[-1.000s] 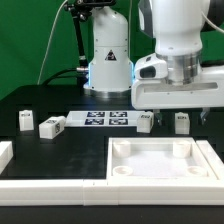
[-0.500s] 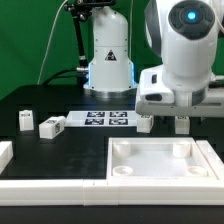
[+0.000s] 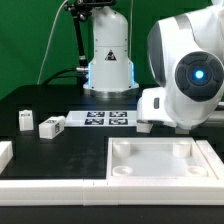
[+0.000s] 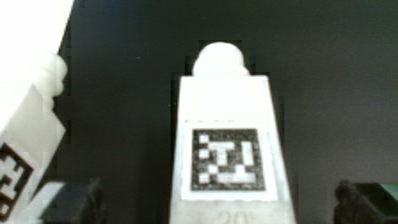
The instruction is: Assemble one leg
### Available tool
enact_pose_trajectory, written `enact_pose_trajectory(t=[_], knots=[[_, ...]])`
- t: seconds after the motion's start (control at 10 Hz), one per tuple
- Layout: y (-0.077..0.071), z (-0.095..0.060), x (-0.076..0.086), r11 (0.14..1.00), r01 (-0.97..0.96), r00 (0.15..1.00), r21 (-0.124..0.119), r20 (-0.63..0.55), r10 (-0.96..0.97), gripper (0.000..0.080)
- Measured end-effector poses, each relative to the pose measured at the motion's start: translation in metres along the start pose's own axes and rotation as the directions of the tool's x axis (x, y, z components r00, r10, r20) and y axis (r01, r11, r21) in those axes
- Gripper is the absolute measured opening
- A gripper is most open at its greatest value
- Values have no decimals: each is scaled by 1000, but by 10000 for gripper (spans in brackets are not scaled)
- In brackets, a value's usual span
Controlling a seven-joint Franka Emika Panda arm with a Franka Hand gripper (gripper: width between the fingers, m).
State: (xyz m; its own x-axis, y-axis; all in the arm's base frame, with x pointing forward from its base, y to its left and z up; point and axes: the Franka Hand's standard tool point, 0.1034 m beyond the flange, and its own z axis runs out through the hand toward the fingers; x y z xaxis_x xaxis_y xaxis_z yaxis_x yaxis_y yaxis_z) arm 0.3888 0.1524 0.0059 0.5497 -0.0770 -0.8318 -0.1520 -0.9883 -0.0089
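In the wrist view a leg [image 4: 226,140], a white block with a peg at its far end and a black-and-white tag, lies on the black table. My gripper [image 4: 222,208] is open, with one dark finger on each side of the leg and clear gaps between. A second leg [image 4: 32,120] lies beside it. In the exterior view the arm's white wrist [image 3: 195,80] hides the gripper. One leg [image 3: 146,122] shows partly at its edge. Two more legs [image 3: 25,120] [image 3: 51,126] lie at the exterior view's left.
The large white square piece with corner sockets [image 3: 160,180] lies in front. The marker board [image 3: 108,118] lies behind it. A white part [image 3: 5,152] sits at the left edge. The robot base [image 3: 108,60] stands at the back.
The arm's wrist has turned and tilted so its blue-lit end now faces the camera. It has come lower over the legs at the exterior view's right and now hides the gripper fingers.
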Motion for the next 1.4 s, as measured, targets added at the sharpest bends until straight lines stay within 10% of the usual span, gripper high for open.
enact_pose_trajectory(t=[0.3,0.7,1.4], knots=[[0,5,-3,1000,8,1000,-5,5,-8,649],[0,6,-3,1000,8,1000,-6,7,-8,290],[2,-10,-8,999,37,999,-2,15,-36,290]])
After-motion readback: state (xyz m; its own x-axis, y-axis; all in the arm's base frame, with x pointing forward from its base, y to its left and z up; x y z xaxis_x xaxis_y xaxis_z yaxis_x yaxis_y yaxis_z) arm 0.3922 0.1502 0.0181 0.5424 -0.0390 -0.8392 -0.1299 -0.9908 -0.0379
